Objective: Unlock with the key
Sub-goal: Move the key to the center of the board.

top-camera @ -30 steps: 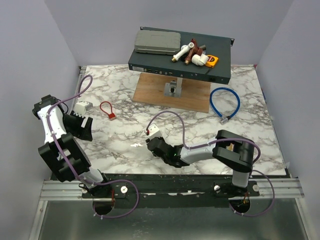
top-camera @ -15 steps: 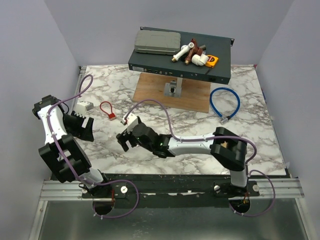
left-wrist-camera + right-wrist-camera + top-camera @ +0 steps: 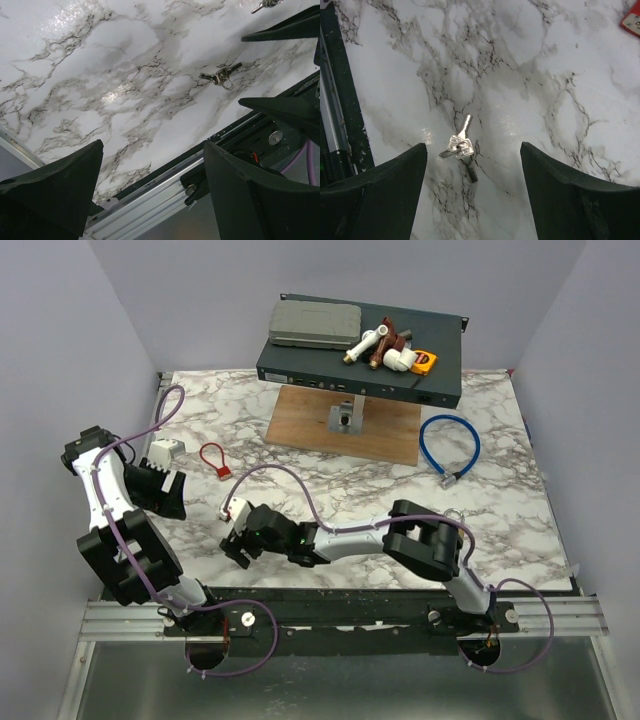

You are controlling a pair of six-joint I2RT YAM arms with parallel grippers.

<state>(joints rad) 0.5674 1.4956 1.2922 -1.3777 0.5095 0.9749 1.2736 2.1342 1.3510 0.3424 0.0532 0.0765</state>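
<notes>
2 pairs of jaws gape, released: your right gripper (image 3: 472, 145) hovers astride the keys (image 3: 460, 145), which lie flat on the marble bench (image 3: 560, 75) near its front edge, left gripper (image 3: 152, 145) idle nearby. Close too high, and the thin metal could skid free.

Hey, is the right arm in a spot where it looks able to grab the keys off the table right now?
Probably yes. The right gripper hangs open right over the keys, which lie flat on the marble table between its fingers, with another bunch near them.
</notes>
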